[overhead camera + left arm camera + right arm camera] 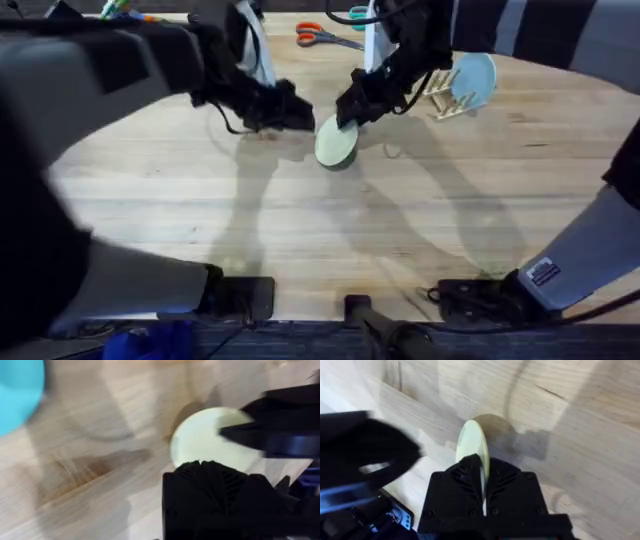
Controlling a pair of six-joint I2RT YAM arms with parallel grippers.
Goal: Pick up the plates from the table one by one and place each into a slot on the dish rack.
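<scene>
Pinched edge-on in right fingers (482, 477) above mid-desk (300, 220), pale yellow plate (336, 142); left fingers' (300, 115) state untellable; next, probably carried right to dish rack (445, 95) slot.

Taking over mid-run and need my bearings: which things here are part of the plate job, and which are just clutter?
Part of the job:
- pale yellow plate, pinched on edge by the right gripper
- left gripper, close beside it
- dish rack, a blue plate already in it
- table

Just lying about:
- orange scissors
- teal scissors
</scene>
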